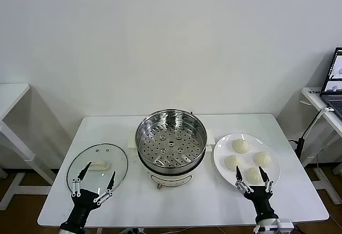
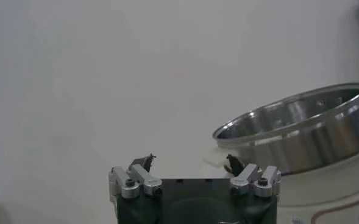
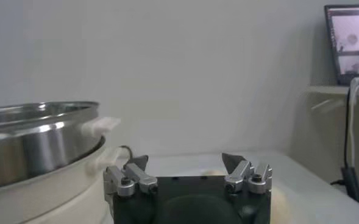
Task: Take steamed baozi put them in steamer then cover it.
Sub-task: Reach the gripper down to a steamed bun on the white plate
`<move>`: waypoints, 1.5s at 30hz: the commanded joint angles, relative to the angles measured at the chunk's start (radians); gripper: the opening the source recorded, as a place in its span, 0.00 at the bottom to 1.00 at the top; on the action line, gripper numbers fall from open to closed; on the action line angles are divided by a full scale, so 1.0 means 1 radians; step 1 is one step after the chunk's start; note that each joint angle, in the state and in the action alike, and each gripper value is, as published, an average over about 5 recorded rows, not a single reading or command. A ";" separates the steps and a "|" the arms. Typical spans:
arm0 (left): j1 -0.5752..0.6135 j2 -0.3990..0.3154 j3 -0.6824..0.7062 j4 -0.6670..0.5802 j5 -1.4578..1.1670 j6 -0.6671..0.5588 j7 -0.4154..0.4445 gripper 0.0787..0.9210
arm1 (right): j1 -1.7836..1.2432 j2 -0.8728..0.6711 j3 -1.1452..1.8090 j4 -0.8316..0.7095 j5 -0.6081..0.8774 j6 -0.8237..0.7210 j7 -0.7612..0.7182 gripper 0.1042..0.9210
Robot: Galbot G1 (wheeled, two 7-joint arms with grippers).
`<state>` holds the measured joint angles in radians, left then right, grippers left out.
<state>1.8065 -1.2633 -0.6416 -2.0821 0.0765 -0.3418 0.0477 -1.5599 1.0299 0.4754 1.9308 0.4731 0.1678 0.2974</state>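
Note:
Four cream-white baozi (image 1: 240,146) lie on a white plate (image 1: 222,149) at the table's right. The open steel steamer (image 1: 171,140) with its perforated tray stands mid-table on a white base; it also shows in the left wrist view (image 2: 301,131) and the right wrist view (image 3: 33,143). The glass cover (image 1: 97,165) with a cream handle lies flat at the left. My left gripper (image 1: 94,181) is open and empty above the cover's near edge. My right gripper (image 1: 251,177) is open and empty, its fingertips well above the height of the baozi (image 1: 253,174).
The white table (image 1: 176,202) ends close before both grippers. A laptop (image 1: 335,82) sits on a side table at the far right, with a cable (image 1: 307,132) hanging beside it. Another white table (image 1: 10,98) stands at the left.

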 commanded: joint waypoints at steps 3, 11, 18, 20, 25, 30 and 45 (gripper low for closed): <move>0.004 -0.003 0.006 -0.013 0.011 -0.004 -0.001 0.88 | 0.395 -0.128 -0.061 -0.129 0.152 -0.163 0.070 0.88; 0.006 -0.020 0.013 -0.032 0.024 -0.011 -0.002 0.88 | 0.828 -0.288 -0.299 -0.426 0.311 -0.235 -0.117 0.88; 0.001 -0.022 0.023 -0.020 0.036 -0.017 -0.004 0.88 | 1.165 -0.364 -0.622 -0.733 0.324 -0.264 -0.447 0.88; -0.001 -0.023 0.025 -0.019 0.035 -0.019 -0.004 0.88 | 1.255 -0.385 -0.717 -0.800 0.270 -0.273 -0.643 0.88; -0.003 -0.023 0.025 -0.024 0.034 -0.019 -0.004 0.88 | 1.474 -0.388 -0.924 -0.969 0.020 -0.239 -1.146 0.88; 0.001 -0.025 0.023 -0.032 0.034 -0.020 -0.004 0.88 | 1.616 -0.329 -1.035 -1.102 -0.243 -0.148 -1.491 0.88; 0.010 -0.042 0.015 -0.042 0.034 -0.020 -0.008 0.88 | 1.692 -0.124 -1.151 -1.207 -0.676 -0.010 -1.722 0.88</move>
<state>1.8170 -1.3047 -0.6262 -2.1230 0.1103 -0.3611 0.0402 0.0183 0.8192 -0.5581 0.8371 0.0342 0.1030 -1.1982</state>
